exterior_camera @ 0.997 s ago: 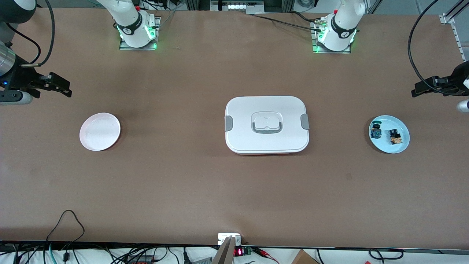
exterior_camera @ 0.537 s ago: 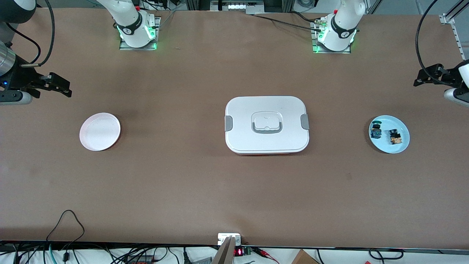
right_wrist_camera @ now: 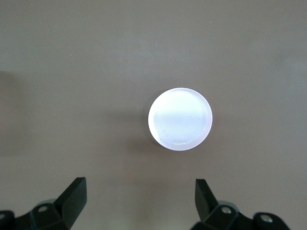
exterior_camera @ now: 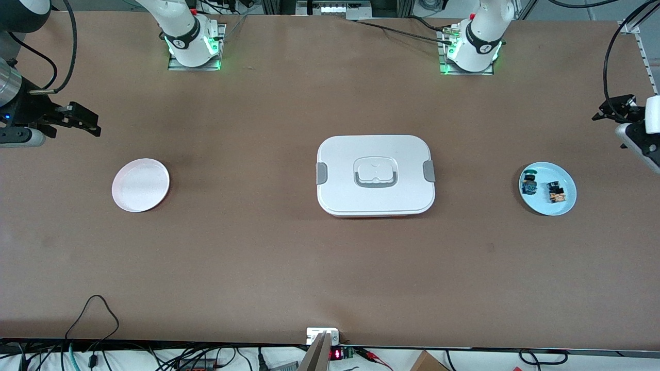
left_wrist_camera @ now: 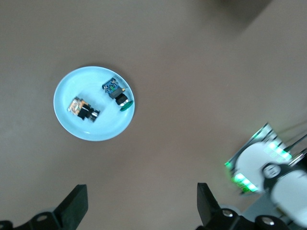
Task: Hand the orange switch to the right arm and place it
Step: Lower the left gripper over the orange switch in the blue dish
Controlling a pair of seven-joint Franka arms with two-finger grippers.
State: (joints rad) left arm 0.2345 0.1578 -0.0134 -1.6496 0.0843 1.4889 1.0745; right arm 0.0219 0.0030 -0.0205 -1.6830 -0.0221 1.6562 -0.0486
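resting on blue plate (exterior_camera: 564, 203), orange switch (exterior_camera: 556, 192), no legible writing

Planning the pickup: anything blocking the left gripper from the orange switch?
Nothing visible. The orange switch lies exposed on the blue plate, apart from the blue switch beside it. The left gripper is up in the air, jaws open, with only bare table between.

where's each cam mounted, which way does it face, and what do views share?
Front: high across the table, facing both bases; right gripper and left gripper at the table's ends.
Left wrist: looks down at the blue plate holding the orange switch; open fingertips show.
Right wrist: looks down at the pink plate; open fingertips show.
Shared: each plate also shows in front.
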